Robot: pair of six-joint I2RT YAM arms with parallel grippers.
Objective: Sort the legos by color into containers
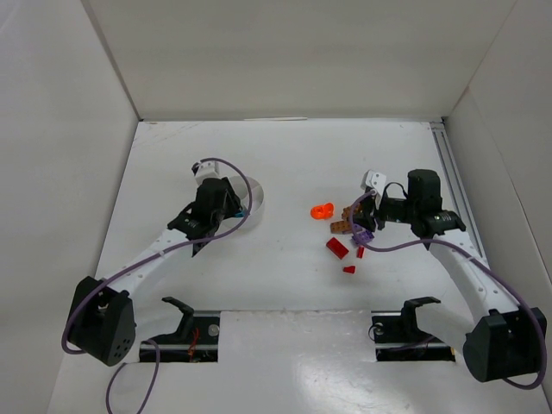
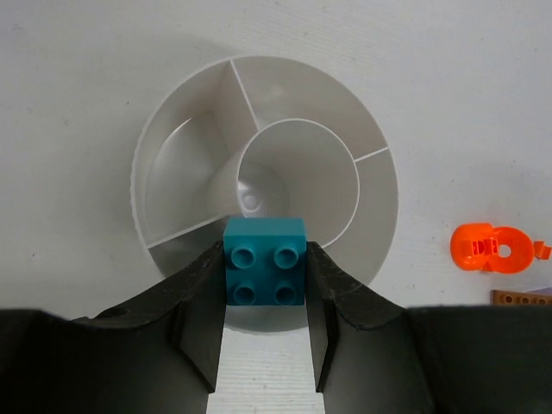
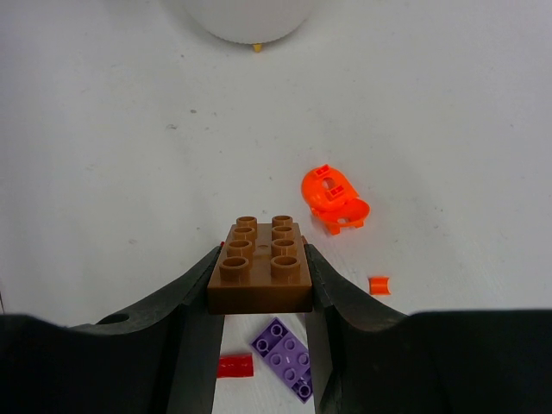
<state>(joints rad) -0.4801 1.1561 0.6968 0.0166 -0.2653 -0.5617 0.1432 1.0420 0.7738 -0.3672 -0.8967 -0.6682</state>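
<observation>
On the left, the left gripper (image 2: 265,297) pinches a teal brick (image 2: 265,259) above the near rim of the white divided dish (image 2: 293,90). Best to centre it over one wedge, clear of the hub and dividers, before releasing. On the right, the right gripper (image 3: 260,289) clamps a brown brick (image 3: 260,259) above a purple brick (image 3: 285,349), well apart from the dish.

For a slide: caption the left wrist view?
Left gripper holds a teal brick at the white divided dish; an orange ring piece lies nearby.

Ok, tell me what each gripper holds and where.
Left gripper: teal four-stud plastic brick, pinched by two opposite sides. Right gripper: brown eight-stud plastic brick, pinched by long sides.
</observation>
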